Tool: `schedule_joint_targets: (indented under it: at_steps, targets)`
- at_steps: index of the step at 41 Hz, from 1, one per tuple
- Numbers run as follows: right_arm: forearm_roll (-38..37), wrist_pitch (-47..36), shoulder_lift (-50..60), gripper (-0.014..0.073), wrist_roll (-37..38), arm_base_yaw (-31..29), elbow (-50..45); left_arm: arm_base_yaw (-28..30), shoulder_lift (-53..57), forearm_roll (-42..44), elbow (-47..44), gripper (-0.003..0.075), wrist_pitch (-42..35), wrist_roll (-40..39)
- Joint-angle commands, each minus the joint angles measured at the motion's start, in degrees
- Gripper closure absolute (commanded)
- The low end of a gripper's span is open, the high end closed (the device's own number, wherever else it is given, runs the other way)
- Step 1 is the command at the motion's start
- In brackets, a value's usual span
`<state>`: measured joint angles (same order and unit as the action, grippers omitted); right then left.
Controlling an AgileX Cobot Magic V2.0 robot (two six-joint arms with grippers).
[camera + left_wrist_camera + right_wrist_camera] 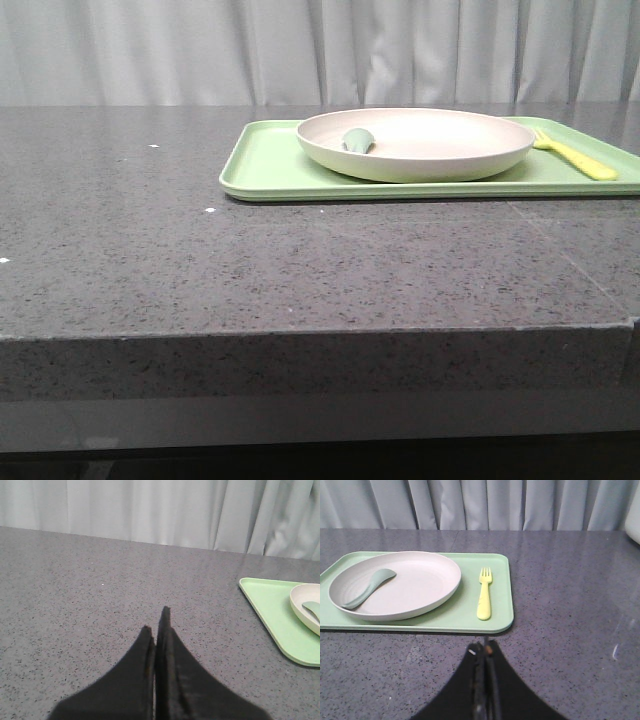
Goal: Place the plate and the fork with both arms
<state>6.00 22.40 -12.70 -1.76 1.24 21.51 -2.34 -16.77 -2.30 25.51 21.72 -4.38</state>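
The plate (415, 144) lies on the light-green tray (270, 170), covering most of the tray's middle, its rim raised above the tray's surface. Inside the plate, toward its left side, rests a small grey-green spoon (358, 140) (bowl and handle both within the rim). The fork (573, 154) lies flat on the tray just to the right of the plate, apart from it, with its tines pointing to the far side and its handle toward the near edge. The tray sits on the right half of the dark speckled table (200, 260), toward the far side, with a pale curtain (320, 50) hanging behind.

In the right wrist view, the right gripper (484, 652) hovers over bare table on the near side of the tray, in line with the fork (484, 594) and touching nothing; its two black fingers are pressed together. In the left wrist view, the left gripper (156, 622) is over the table well to the left of the tray (272, 620), its fingers likewise closed against each other and holding nothing. Neither arm shows in the front view.
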Motion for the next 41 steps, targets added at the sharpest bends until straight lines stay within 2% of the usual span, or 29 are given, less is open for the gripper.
schedule_joint_targets:
  at_steps: [1,16,20,25,41]
  targets:
    - [-0.05,-4.78,-0.39,0.0655,-0.57,-0.2,1.46,0.09,-0.53,-0.01,1.53,0.0738,-4.49,-0.06]
    - [-0.05,-4.78,-0.39,0.0655,-0.57,-0.2,1.46,0.09,-0.53,-0.01,1.53,0.0738,-4.49,-0.06]
    - [-0.05,-4.78,-0.39,0.0655,-0.57,-0.2,1.46,0.09,-0.02,0.84,0.03,0.0738,-6.83,-0.06]
    - [-0.05,-4.78,-0.39,0.0655,-0.57,-0.2,1.46,0.09,3.72,2.3,-3.85,0.0738,-9.46,0.27]
    - [-0.05,-4.78,-0.39,0.0655,-0.57,-0.2,1.46,0.22,18.47,2.3,-18.49,0.0738,-9.92,1.4]
